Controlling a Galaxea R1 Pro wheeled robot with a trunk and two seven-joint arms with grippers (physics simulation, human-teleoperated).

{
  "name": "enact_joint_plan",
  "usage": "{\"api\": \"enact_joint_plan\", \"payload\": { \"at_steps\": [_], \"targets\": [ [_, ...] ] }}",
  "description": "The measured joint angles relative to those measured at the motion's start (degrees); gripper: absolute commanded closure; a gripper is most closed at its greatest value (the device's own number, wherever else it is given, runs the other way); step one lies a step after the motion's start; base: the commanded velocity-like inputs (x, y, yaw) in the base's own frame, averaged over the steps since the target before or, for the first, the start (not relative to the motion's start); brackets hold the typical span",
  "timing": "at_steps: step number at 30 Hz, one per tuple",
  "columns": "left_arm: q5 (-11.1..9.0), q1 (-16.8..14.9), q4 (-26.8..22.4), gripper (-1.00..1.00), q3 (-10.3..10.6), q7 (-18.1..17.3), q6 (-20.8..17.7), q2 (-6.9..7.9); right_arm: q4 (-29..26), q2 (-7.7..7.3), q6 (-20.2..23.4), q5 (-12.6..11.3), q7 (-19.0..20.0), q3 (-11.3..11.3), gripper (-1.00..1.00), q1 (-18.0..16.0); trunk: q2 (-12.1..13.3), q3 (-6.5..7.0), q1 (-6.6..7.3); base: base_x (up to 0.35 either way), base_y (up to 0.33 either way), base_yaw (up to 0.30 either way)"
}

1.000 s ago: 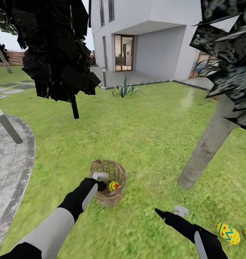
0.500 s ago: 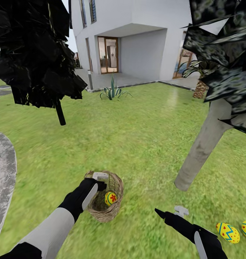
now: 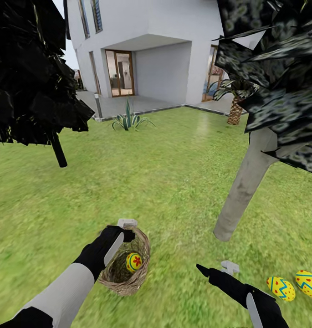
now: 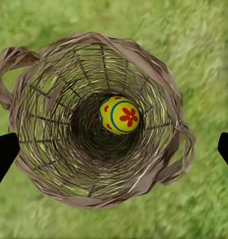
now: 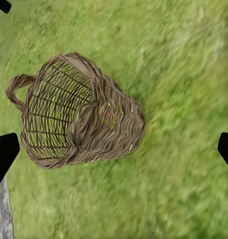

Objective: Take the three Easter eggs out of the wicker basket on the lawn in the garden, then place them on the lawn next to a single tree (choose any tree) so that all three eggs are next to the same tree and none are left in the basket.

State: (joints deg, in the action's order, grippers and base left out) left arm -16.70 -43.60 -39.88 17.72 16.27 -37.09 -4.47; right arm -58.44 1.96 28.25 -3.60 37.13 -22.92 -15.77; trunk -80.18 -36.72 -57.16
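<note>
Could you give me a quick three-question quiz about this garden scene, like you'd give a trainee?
1. How many Easter eggs remain in the wicker basket?
2. True or false: two eggs lie on the lawn near the grey-trunked tree.
3. Which gripper is over the basket's mouth: A) left gripper or B) right gripper?

Key:
1. One, the red-flower egg.
2. True: the blue-zigzag egg and another zigzag egg lie there.
3. A; its fingers are spread wide.
</note>
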Motion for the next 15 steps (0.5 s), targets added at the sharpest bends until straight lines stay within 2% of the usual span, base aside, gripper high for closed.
{"api": "enact_joint_plan", "payload": {
  "at_steps": [7,15],
  "targets": [
    [0.0,0.0,0.0,-1.00,0.0,0.0,-0.1,0.00,0.0,0.03,0.0,0.0,0.0,0.0,-1.00,0.0,0.0,0.50,0.00,0.013,0.034,-0.173],
    [-0.1,0.0,0.0,-1.00,0.0,0.0,-0.7,0.14,0.0,0.01,0.0,0.0,0.0,0.0,-1.00,0.0,0.0,0.66,0.01,0.121,0.234,-0.036]
  ]
}}
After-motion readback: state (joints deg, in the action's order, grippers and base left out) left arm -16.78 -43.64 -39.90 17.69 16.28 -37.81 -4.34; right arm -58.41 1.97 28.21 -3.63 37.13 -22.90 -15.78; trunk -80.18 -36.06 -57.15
